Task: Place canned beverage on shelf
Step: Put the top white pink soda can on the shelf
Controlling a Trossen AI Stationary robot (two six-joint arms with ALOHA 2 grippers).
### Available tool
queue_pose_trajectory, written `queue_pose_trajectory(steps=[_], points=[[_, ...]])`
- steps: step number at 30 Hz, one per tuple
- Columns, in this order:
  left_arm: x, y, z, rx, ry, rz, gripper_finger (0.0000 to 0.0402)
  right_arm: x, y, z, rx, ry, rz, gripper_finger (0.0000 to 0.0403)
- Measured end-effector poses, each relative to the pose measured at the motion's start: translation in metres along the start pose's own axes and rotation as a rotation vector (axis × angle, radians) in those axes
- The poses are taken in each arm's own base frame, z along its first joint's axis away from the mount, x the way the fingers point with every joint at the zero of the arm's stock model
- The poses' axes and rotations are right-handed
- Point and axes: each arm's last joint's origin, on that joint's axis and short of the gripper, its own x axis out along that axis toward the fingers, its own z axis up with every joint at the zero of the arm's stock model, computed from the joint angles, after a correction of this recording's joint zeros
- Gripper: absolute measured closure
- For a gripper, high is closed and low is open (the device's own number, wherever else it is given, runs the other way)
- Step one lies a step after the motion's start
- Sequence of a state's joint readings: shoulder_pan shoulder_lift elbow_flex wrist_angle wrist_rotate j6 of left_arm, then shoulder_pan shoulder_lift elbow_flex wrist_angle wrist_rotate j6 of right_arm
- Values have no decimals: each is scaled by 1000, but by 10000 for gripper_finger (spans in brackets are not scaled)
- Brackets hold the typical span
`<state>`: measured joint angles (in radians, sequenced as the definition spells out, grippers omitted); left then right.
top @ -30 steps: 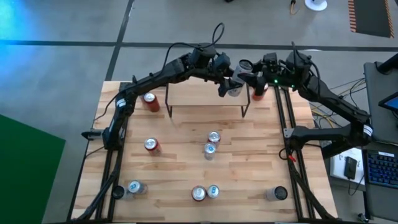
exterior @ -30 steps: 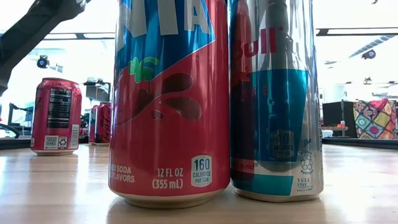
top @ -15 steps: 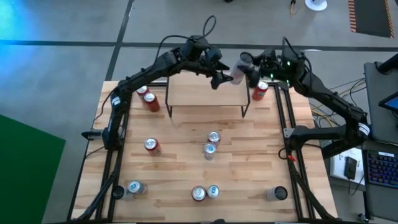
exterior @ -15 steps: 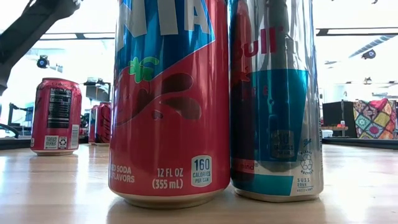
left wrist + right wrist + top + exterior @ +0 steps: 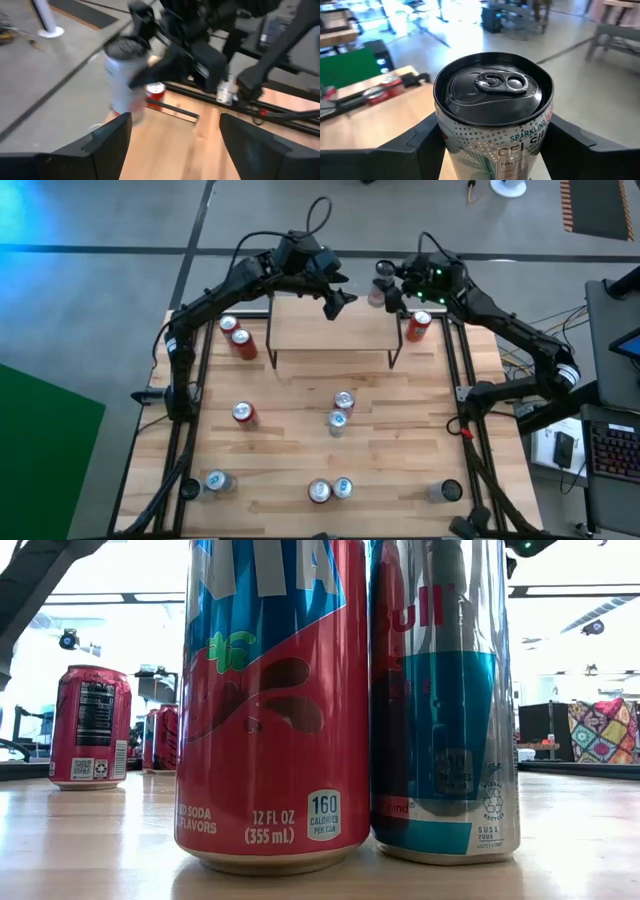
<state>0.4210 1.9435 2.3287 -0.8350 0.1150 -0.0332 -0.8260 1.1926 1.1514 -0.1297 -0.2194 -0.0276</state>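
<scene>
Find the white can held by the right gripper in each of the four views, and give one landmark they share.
High view: white can at the shelf's far right corner, in the right gripper.
Low view: not in it.
Left wrist view: upright, left of centre, past the open left gripper.
Right wrist view: fills the centre.
Shared landmark: the red can beside the shelf.

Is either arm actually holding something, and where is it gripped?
The right gripper holds a white can by its sides, below the rim. The left gripper is open and holds nothing.
</scene>
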Motion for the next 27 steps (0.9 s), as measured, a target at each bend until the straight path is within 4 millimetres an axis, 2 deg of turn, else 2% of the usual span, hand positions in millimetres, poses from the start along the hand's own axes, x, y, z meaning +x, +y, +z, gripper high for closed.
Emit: queue_pose_trajectory(steps=[4, 8, 11, 16, 20, 24, 27], points=[[-19, -2, 5, 15, -19, 28, 137, 11, -7, -16, -3, 56, -23, 151], [-30, -2, -4, 14, 7, 50, 158, 11, -12, -29, 9, 28, -40, 151], [-37, -3, -18, -8, -22, 70, 173, 9, -18, -43, 29, 0, -58, 151], [-66, -3, -48, -90, -179, 95, 191, 9, -20, -55, 40, -4, -81, 151], [-86, -2, -82, -159, -244, 156, 194, 10, -20, -57, 32, -1, -65, 151], [-110, -3, -104, -223, -275, 192, 194, 9, -20, -55, 18, 2, -68, 147], [-120, -4, -118, -285, -269, 191, 194, 9, -22, -54, 9, 4, -66, 129]])
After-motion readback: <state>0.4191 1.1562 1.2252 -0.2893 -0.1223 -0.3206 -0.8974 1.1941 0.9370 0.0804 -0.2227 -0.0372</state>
